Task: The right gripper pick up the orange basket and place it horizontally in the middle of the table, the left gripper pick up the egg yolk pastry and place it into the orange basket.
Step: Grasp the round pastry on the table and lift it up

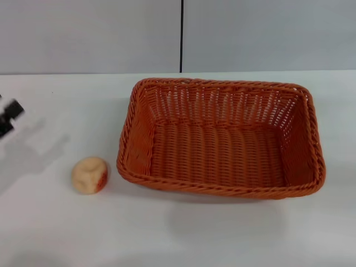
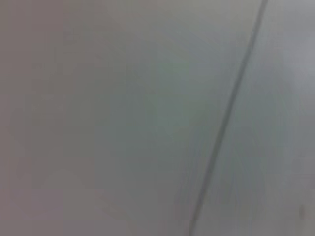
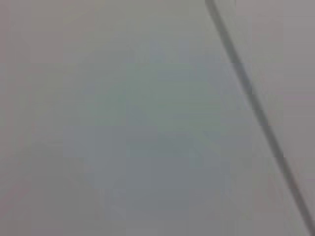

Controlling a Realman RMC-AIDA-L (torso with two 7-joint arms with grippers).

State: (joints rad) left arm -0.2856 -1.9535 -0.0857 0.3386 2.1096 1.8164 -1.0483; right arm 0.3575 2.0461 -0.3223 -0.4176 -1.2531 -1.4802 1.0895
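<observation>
The orange basket [image 1: 221,138] stands upright on the white table [image 1: 183,233], its long side running left to right, with nothing inside it. The egg yolk pastry [image 1: 89,175] lies on the table just left of the basket's near left corner, apart from it, with its orange-red patch turned toward the basket. Only a blurred black bit of my left gripper [image 1: 8,118] shows at the far left edge of the head view, up and to the left of the pastry. My right gripper is out of view. Both wrist views show only a grey wall.
A pale grey wall [image 1: 89,33] with a dark vertical seam [image 1: 181,33] backs the table. The seam also crosses the left wrist view as a dark line [image 2: 231,105] and the right wrist view as a dark line [image 3: 256,105].
</observation>
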